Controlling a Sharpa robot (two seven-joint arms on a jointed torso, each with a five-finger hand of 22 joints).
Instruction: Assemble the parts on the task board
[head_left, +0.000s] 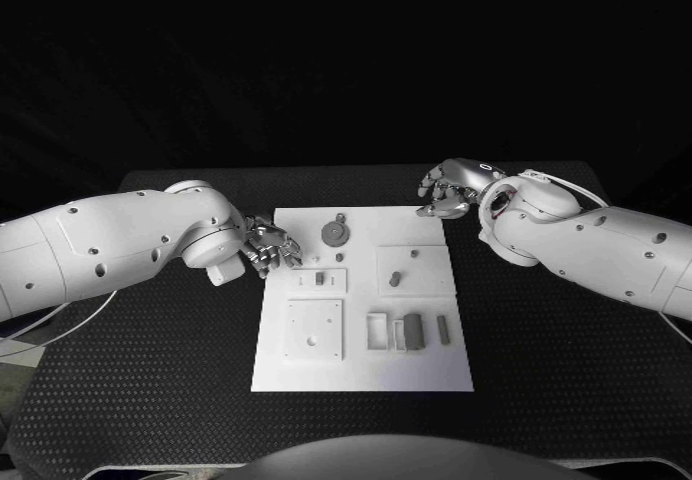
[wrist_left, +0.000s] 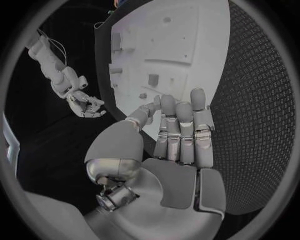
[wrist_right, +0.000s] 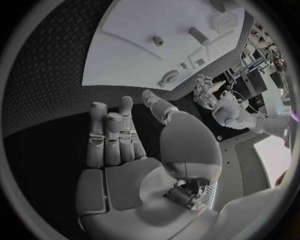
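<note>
The white task board (head_left: 361, 345) lies in the middle of the black table. On it are grey parts: a round disc (head_left: 335, 233) near the far edge, small pegs (head_left: 414, 254) on raised squares, and upright blocks (head_left: 414, 331) toward the near right. My left hand (head_left: 270, 248) hovers at the board's left edge beside the disc, fingers bent and holding nothing (wrist_left: 180, 134). My right hand (head_left: 450, 189) hangs at the board's far right corner, also empty, its fingers curled (wrist_right: 115, 142). The board (wrist_left: 187, 45) (wrist_right: 131, 55) lies ahead of both palms.
A square plate with a hole (head_left: 315, 330) sits on the board's near left. Black textured mat (head_left: 548, 340) surrounds the board on all sides. My two white forearms flank the board's far half.
</note>
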